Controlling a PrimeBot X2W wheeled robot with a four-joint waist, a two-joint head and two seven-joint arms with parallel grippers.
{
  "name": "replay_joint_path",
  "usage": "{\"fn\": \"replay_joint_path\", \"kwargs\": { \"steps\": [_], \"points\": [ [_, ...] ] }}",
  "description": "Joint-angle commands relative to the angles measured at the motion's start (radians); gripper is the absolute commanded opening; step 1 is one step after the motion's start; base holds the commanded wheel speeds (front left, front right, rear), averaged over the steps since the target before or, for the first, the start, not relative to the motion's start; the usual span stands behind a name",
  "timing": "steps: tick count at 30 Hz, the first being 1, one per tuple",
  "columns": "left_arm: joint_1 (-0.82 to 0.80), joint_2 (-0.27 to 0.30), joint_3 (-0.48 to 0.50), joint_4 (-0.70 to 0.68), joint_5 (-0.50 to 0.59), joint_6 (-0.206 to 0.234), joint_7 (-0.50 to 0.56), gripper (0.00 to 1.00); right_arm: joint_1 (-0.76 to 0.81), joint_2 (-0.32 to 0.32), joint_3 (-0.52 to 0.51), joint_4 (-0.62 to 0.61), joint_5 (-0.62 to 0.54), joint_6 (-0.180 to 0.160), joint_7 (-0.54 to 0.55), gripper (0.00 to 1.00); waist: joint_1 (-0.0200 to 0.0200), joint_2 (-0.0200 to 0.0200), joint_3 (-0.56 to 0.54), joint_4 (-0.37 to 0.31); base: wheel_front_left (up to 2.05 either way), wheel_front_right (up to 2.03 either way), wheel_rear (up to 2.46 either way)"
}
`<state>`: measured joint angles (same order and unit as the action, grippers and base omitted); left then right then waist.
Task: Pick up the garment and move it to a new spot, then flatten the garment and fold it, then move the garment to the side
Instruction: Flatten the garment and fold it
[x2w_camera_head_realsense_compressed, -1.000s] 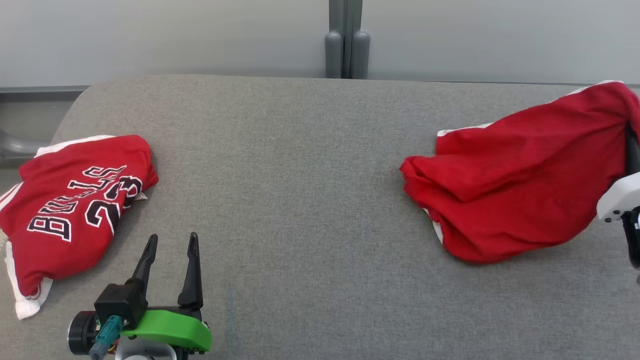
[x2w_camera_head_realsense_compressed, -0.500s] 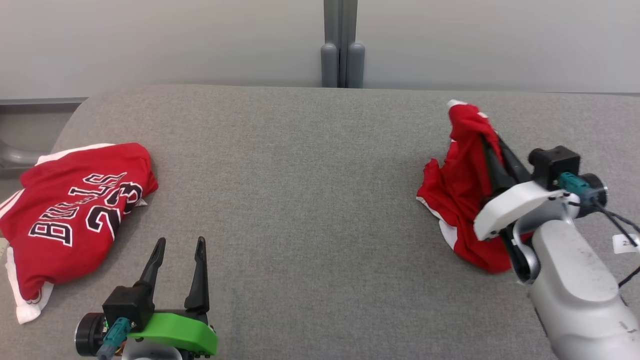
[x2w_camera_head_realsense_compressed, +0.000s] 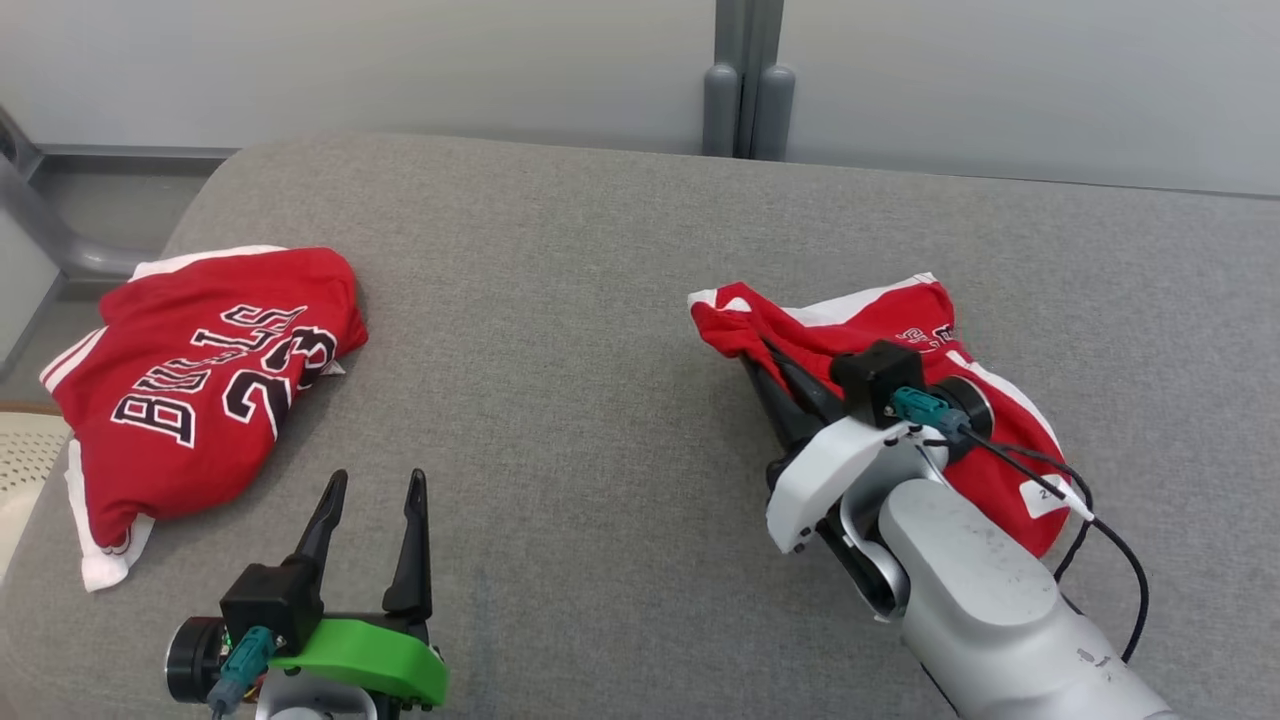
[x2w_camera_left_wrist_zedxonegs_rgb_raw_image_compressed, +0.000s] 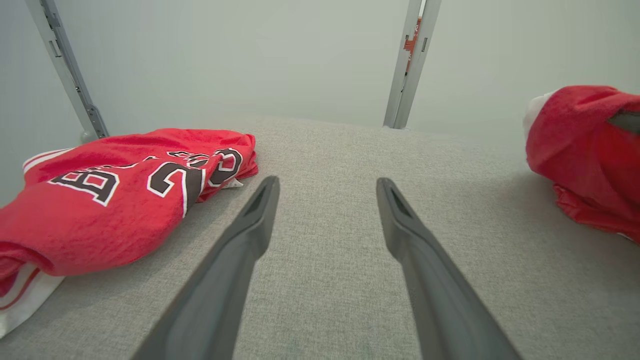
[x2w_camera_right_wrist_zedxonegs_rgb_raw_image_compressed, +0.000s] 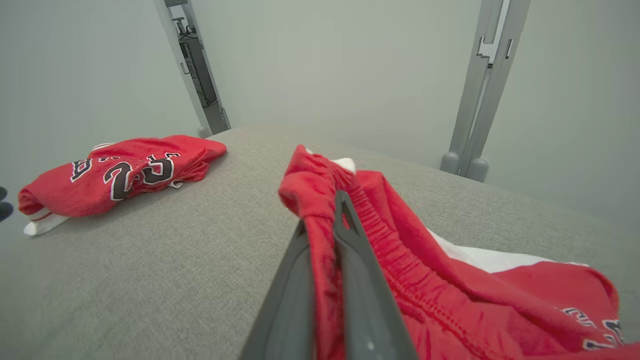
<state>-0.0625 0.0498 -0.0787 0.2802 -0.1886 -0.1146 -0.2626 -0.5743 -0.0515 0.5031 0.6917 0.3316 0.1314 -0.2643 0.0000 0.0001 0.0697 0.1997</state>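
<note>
The garment (x2w_camera_head_realsense_compressed: 885, 308) is a crumpled pair of red shorts with white trim, hanging right of centre over the grey padded table (x2w_camera_head_realsense_compressed: 560, 300). My right gripper (x2w_camera_head_realsense_compressed: 758, 352) is shut on its elastic waistband at the left end. In the right wrist view the red cloth (x2w_camera_right_wrist_zedxonegs_rgb_raw_image_compressed: 450, 295) is pinched between the fingers of that gripper (x2w_camera_right_wrist_zedxonegs_rgb_raw_image_compressed: 322, 212) and trails off to the right. My left gripper (x2w_camera_head_realsense_compressed: 377, 478) stands open near the front edge, holding nothing. The left wrist view shows that gripper (x2w_camera_left_wrist_zedxonegs_rgb_raw_image_compressed: 327, 182) over bare table, with the shorts (x2w_camera_left_wrist_zedxonegs_rgb_raw_image_compressed: 585, 145) far right.
A second red piece, a jersey (x2w_camera_head_realsense_compressed: 200, 380) with black lettering, lies bunched at the table's left end, also seen as the jersey (x2w_camera_left_wrist_zedxonegs_rgb_raw_image_compressed: 100, 200) and the jersey (x2w_camera_right_wrist_zedxonegs_rgb_raw_image_compressed: 115, 175). A grey wall with a vertical post (x2w_camera_head_realsense_compressed: 748, 90) stands behind the table.
My right gripper has carried the shorts from the far right in toward the table's middle and down, but the held end is still up in the air. The head camera has shifted. The left gripper is unchanged.
</note>
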Motion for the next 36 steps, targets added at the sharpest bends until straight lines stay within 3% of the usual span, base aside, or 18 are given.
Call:
{"fn": "replay_joint_path", "kwargs": {
  "steps": [1, 5, 6, 7, 8, 12, 16, 22, 29, 36],
  "points": [
    [-0.017, 0.001, -0.007, 0.002, -0.006, 0.002, -0.003, 1.00, -0.010, 0.000, 0.035, -0.008, 0.045, -0.001, 0.000, 0.00, 0.0000, -0.0001, 0.008, 0.022, 0.00, 0.00, 0.00],
    [-0.024, 0.002, -0.012, 0.006, -0.008, 0.004, -0.003, 1.00, -0.016, 0.000, 0.167, -0.024, 0.141, -0.001, 0.000, 0.00, 0.0000, -0.0001, 0.011, 0.041, 0.00, 0.00, 0.00],
    [-0.027, 0.002, -0.011, 0.007, -0.008, 0.005, -0.003, 1.00, -0.019, -0.001, 0.197, -0.026, 0.163, -0.001, 0.000, 0.04, 0.0000, -0.0001, 0.012, 0.043, 0.00, 0.00, 0.00],
    [-0.028, 0.002, -0.011, 0.007, -0.008, 0.005, -0.003, 1.00, -0.021, -0.001, 0.221, -0.026, 0.178, -0.001, 0.000, 0.15, 0.0000, -0.0001, 0.013, 0.045, 0.00, 0.00, 0.00],
    [-0.029, 0.002, -0.011, 0.007, -0.008, 0.005, -0.003, 1.00, -0.024, -0.001, 0.242, -0.025, 0.196, -0.001, 0.000, 1.00, 0.0000, -0.0001, 0.013, 0.046, 0.00, 0.00, 0.00],
    [-0.024, 0.002, -0.004, 0.004, -0.008, 0.010, -0.003, 1.00, -0.032, -0.001, 0.268, -0.030, 0.230, -0.001, 0.000, 1.00, 0.0000, -0.0001, 0.012, 0.038, 0.00, 0.00, 0.00],
    [-0.013, 0.002, 0.002, 0.004, -0.007, 0.014, -0.003, 1.00, -0.037, -0.001, 0.230, -0.012, 0.209, -0.001, 0.000, 1.00, 0.0000, -0.0001, 0.007, 0.015, 0.00, 0.00, 0.00],
    [-0.006, 0.002, 0.011, -0.001, -0.002, 0.016, -0.003, 1.00, 0.004, -0.007, 0.060, -0.039, 0.125, -0.001, 0.000, 1.00, 0.0000, -0.0001, -0.008, -0.024, 0.00, 0.00, 0.00],
    [0.009, 0.002, 0.029, -0.009, 0.010, 0.015, -0.003, 1.00, 0.132, -0.072, -0.160, -0.204, 0.007, -0.001, 0.000, 1.00, 0.0000, -0.0001, -0.024, -0.069, 0.00, 0.00, 0.00],
    [0.022, 0.002, 0.044, -0.017, 0.017, 0.013, -0.003, 1.00, 0.286, -0.114, -0.280, -0.361, -0.058, -0.001, 0.000, 1.00, 0.0000, -0.0001, -0.032, -0.102, 0.00, 0.00, 0.00]
  ]
}}
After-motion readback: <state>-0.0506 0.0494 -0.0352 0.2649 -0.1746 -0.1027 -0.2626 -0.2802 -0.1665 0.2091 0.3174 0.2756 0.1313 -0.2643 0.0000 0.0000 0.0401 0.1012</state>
